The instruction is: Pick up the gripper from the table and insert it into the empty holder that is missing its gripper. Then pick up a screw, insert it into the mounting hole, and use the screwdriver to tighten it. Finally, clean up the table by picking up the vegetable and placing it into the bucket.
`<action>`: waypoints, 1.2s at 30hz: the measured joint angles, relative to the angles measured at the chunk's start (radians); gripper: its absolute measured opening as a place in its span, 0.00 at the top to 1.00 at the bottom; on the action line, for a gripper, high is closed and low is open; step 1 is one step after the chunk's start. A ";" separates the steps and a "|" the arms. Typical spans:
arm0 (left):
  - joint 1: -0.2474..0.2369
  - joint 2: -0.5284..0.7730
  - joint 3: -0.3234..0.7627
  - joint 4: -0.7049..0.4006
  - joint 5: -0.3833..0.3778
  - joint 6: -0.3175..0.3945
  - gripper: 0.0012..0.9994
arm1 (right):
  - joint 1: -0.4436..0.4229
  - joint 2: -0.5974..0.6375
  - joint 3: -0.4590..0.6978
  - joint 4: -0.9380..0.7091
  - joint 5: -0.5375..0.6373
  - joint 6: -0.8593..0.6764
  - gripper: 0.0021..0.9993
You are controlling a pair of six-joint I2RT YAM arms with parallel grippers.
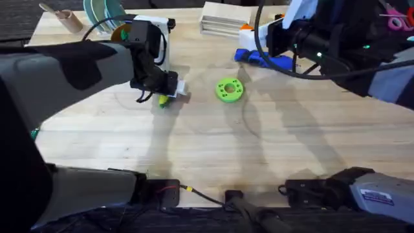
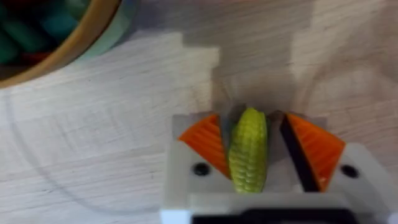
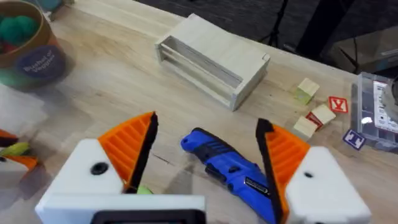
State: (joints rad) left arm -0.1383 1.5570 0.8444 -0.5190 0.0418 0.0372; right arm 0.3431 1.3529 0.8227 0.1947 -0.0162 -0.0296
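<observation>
the vegetable (image 2: 249,149) lay on the table (image 1: 194,136), left of centre, between the orange pads of my left gripper (image 2: 250,152), which was still partly open around it. the bucket (image 2: 56,31) stood just beyond, toward the far left. my right gripper (image 3: 205,155) hung with fingers spread wide over the screwdriver (image 3: 230,168), which lay at the far right. a green ring (image 1: 229,89) sat between the two.

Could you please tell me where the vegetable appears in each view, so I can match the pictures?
Overhead: vegetable under the left tool, left of centre.
Left wrist: vegetable between the orange pads.
Right wrist: sliver at the far edge.
Shared landmark: the bucket.
</observation>
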 joint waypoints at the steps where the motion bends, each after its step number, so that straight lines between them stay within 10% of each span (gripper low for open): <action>1: 0.000 0.000 0.000 0.000 0.001 0.000 0.47 | 0.000 0.000 0.000 0.000 0.000 0.000 0.01; 5: 0.000 -0.001 0.012 0.003 0.029 -0.001 0.97 | 0.000 0.000 0.000 0.000 0.000 0.000 0.01; 22: 0.008 -0.107 0.362 -0.177 -0.033 -0.002 0.98 | 0.000 0.000 0.000 0.000 0.000 0.000 0.01; 36: 0.189 -0.061 0.399 0.043 -0.201 -0.022 0.98 | 0.000 0.000 0.000 0.000 0.000 0.000 0.01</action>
State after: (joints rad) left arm 0.0507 1.4962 1.2438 -0.4757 -0.1594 0.0156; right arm 0.3431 1.3529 0.8227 0.1947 -0.0162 -0.0296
